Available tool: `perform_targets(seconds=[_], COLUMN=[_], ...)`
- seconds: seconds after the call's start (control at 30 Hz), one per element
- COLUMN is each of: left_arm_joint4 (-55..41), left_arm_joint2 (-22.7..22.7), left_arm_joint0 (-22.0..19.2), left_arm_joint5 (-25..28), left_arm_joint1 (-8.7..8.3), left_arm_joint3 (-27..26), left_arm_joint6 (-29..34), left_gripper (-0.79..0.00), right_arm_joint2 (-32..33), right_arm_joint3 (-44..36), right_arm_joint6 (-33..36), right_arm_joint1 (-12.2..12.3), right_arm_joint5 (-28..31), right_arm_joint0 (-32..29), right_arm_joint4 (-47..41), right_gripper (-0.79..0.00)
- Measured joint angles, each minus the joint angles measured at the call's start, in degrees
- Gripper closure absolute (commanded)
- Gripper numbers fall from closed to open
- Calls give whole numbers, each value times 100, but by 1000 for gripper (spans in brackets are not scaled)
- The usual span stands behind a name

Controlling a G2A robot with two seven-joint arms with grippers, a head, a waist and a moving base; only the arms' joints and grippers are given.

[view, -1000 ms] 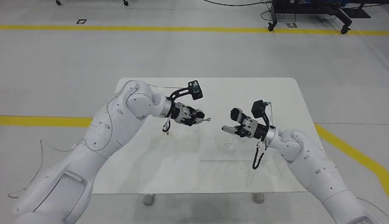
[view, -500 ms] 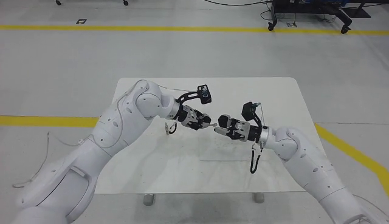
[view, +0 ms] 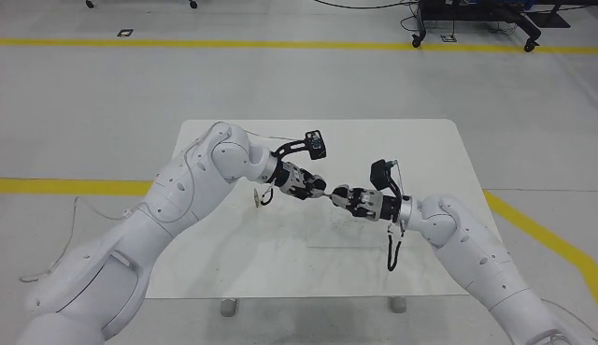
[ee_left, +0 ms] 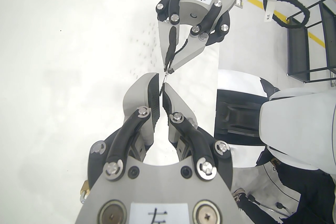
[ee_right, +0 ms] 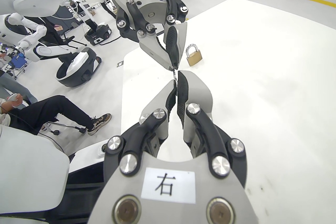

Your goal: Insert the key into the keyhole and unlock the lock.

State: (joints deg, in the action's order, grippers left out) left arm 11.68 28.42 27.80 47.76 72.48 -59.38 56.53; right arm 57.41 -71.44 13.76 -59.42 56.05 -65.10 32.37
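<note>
You've got the two grippers nose to nose above the table (ee_right: 265, 109), with the key (ee_left: 164, 78) bridging the tiny gap between them. The left gripper (ee_left: 161, 83) looks pinched onto one end, and the right gripper (ee_left: 168, 69) has its fingers pressed together on the other. The padlock (ee_right: 193, 55) stands upright on the table near the left arm, well below the handoff, untouched and with its shackle closed. Here's the danger: if one side lets go before the other truly has a grip, that sliver of metal drops. If both hang on while an arm shifts, the key can twist in the pads and end up skewed for the keyhole. What I can't make out is how much of the key sits inside each pinch. It shows only as a thin edge-on line, and the padlock's keyhole can't be seen at all.
</note>
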Motion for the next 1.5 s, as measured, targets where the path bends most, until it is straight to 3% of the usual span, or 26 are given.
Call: perform_targets(seconds=[0.07, 0.1, 0.17, 0.43, 0.57, 0.67, 0.77, 0.87, 1.0, 1.13, 1.33, 1.5], left_arm_joint4=[-15, -29, -81, -317, -226, 92, 850, 1984, 3621, 4318, 4062, 3940], left_arm_joint2=[-22, -37, -54, 201, 604, 1020, 1511, 1991, 2267, 2077, 1573, 1211], left_arm_joint0=[-13, -20, -23, -93, -5, 182, 532, 1132, 2100, 2472, 2144, 1871], left_arm_joint5=[9, 17, 41, 362, 491, 305, -371, -1477, -3249, -4169, -4858, -5345], left_arm_joint1=[5, 9, 13, -133, -350, -589, -869, -1152, -1403, -1385, -1109, -873], left_arm_joint3=[16, 29, 54, 315, 297, 21, -639, -1719, -3254, -3634, -2890, -2357], left_arm_joint6=[-9, -17, -40, -360, -544, -669, -802, -776, -86, 406, 425, 622], left_gripper=[0, -71, -785, -785, -785, -785, -785, -785, -785, -785, -785, -640], right_arm_joint2=[0, 4, 14, 135, 334, 537, 724, 770, 764, 764, 765, 765], right_arm_joint3=[18, 27, 26, 12, 111, 171, 191, 188, 188, 188, 188, 188], right_arm_joint6=[-6, -13, -17, -223, -542, -839, -1148, -1247, -1229, -1230, -1230, -1230], right_arm_joint1=[-1, 0, 4, 68, 124, 187, 243, 254, 252, 252, 252, 252], right_arm_joint5=[90, 157, 199, 195, 195, 195, 195, 195, 195, 195, 195, 195], right_arm_joint0=[2, 0, -10, -183, -367, -559, -742, -782, -776, -777, -777, -777], right_arm_joint4=[-28, -45, -55, -38, 20, 79, 113, 106, 106, 106, 106, 106], right_gripper=[0, 0, 0, 0, 0, 0, 0, 0, 0, 0, 0, 0])
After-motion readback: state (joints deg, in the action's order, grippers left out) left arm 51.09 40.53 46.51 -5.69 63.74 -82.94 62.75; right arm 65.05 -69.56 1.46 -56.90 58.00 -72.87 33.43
